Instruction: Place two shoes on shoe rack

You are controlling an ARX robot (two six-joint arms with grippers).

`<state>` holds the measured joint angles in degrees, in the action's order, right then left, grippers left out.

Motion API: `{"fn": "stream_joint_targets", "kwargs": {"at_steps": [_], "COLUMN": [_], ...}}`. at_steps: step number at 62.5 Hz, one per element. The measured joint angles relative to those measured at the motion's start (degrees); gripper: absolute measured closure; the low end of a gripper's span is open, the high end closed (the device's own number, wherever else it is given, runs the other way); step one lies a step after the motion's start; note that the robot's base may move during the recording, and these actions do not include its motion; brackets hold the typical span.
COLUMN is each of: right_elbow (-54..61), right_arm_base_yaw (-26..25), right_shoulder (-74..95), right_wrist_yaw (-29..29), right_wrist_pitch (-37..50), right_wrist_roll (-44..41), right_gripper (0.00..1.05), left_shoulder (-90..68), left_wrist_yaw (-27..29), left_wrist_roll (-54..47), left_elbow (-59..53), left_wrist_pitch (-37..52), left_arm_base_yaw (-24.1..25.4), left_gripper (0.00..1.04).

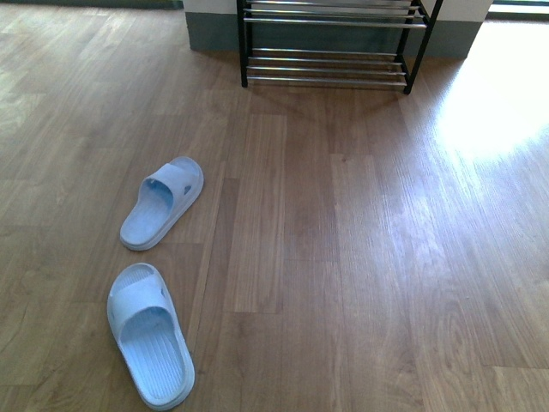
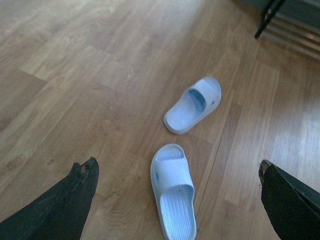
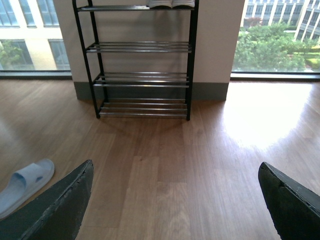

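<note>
Two pale blue slide sandals lie on the wood floor at the left of the front view: the near shoe [image 1: 147, 333] and the far shoe [image 1: 163, 201]. The shoe rack [image 1: 333, 43], black frame with silver bars, stands against the wall at the back. Neither arm shows in the front view. My left gripper [image 2: 177, 175] is open above the floor, with the near shoe [image 2: 173, 190] between its fingers and the far shoe [image 2: 194, 104] beyond. My right gripper [image 3: 176, 172] is open and empty, facing the rack [image 3: 142, 60], with one shoe [image 3: 22, 186] at the edge.
A white wall with a grey skirting [image 1: 210, 34] stands behind the rack. Large windows [image 3: 275, 40] flank it and cast a bright glare patch [image 1: 493, 103] on the floor at the right. Something pale lies on the rack's top tier [image 3: 171, 4].
</note>
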<state>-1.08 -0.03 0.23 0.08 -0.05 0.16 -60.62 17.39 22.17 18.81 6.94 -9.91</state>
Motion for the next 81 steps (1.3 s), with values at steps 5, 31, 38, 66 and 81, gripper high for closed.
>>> {"fn": "stream_joint_targets", "kwargs": {"at_steps": [5,31,38,66,81], "right_elbow": [0.0,0.0,0.0,0.0,0.0], "right_arm_base_yaw": [0.0,0.0,0.0,0.0,0.0], "right_shoulder": [0.0,0.0,0.0,0.0,0.0], "right_wrist_yaw": [0.0,0.0,0.0,0.0,0.0], "right_wrist_pitch": [0.0,0.0,0.0,0.0,0.0], "right_wrist_roll": [0.0,0.0,0.0,0.0,0.0], "right_gripper": [0.09,0.09,0.09,0.09,0.09], "left_shoulder": [-13.2,-62.9,-73.8,-75.4,-75.4], "left_wrist_yaw": [-0.5,-0.7,0.5,3.2,0.9], "left_wrist_roll": [-1.1,-8.3,-9.0,-11.4,-11.0], "left_elbow": [4.2,28.3,35.4,39.0,37.6], "left_wrist_pitch": [2.6,2.6,-1.4,-11.5,-4.6], "left_arm_base_yaw": [-1.0,-5.4,-5.4,-5.4,-5.4], "left_gripper": [0.09,0.09,0.09,0.09,0.09]}}
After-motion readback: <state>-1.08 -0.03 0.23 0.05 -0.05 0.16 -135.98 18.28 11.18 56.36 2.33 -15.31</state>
